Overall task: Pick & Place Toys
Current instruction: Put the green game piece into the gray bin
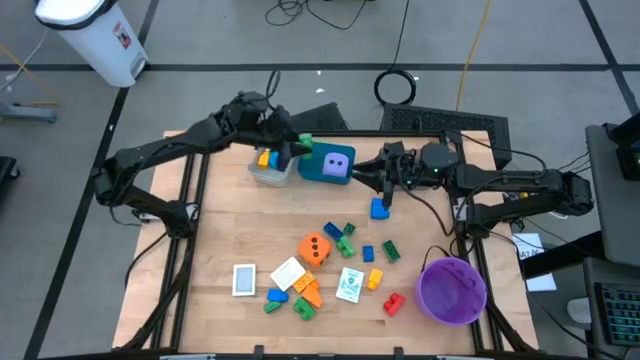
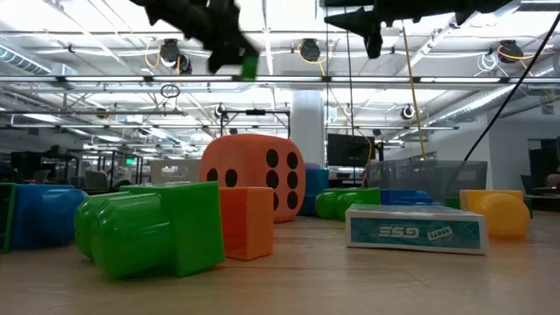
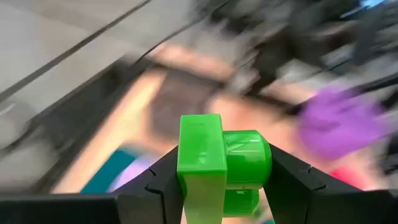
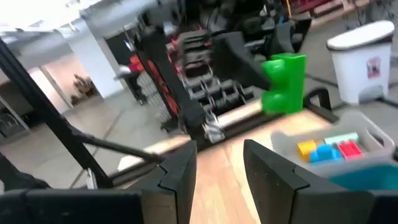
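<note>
Left gripper (image 1: 297, 148) was up over the grey tray (image 1: 270, 168) at the table's far side, jaws clamped on a green brick (image 3: 221, 165). Tray already held yellow, blue and red bricks (image 4: 328, 150). Right gripper (image 1: 383, 183) hovered just beside the teal tray (image 1: 326, 166), above a blue brick (image 1: 379, 209), jaws partly apart with nothing between them. Orange die (image 1: 315, 249), cards (image 1: 244, 279) and other bricks lay mid-table; purple bowl (image 1: 452, 291) at the near right.

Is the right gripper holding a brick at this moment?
No, the right gripper has nothing between its fingers in its wrist view; the green brick is held by the left gripper.
</note>
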`<action>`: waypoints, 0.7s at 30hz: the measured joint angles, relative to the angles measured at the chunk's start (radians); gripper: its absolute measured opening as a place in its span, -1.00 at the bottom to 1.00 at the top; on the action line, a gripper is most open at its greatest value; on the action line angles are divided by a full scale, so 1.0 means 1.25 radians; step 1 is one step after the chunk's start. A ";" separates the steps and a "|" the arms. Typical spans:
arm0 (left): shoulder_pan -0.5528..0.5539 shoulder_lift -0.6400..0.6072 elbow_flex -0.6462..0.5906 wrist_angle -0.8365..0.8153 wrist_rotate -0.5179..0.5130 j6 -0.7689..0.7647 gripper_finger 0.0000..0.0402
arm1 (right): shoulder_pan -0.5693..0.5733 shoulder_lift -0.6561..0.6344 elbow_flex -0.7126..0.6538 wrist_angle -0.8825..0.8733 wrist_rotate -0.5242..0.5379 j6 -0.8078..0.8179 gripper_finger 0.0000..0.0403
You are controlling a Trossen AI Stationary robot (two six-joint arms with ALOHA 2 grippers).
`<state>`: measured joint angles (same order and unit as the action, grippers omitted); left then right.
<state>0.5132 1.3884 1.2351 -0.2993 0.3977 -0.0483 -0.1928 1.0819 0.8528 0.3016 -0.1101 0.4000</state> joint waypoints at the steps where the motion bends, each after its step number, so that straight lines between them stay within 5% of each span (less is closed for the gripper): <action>1: 0.014 0.000 0.001 -0.054 -0.027 0.015 -0.12 | 0.000 0.001 0.000 -0.010 0.000 0.000 -0.37; 9: 0.109 0.031 -0.002 -0.383 -0.190 0.088 -0.14 | 0.000 0.001 0.000 -0.042 0.002 0.000 -0.37; 21: 0.160 0.116 -0.057 -0.360 -0.193 -0.010 -0.14 | 0.000 0.001 0.000 -0.042 0.005 -0.017 -0.37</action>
<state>0.7136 1.5331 1.1641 -0.7499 0.1562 -0.0608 -0.1932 1.0828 0.8528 0.2489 -0.1034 0.3784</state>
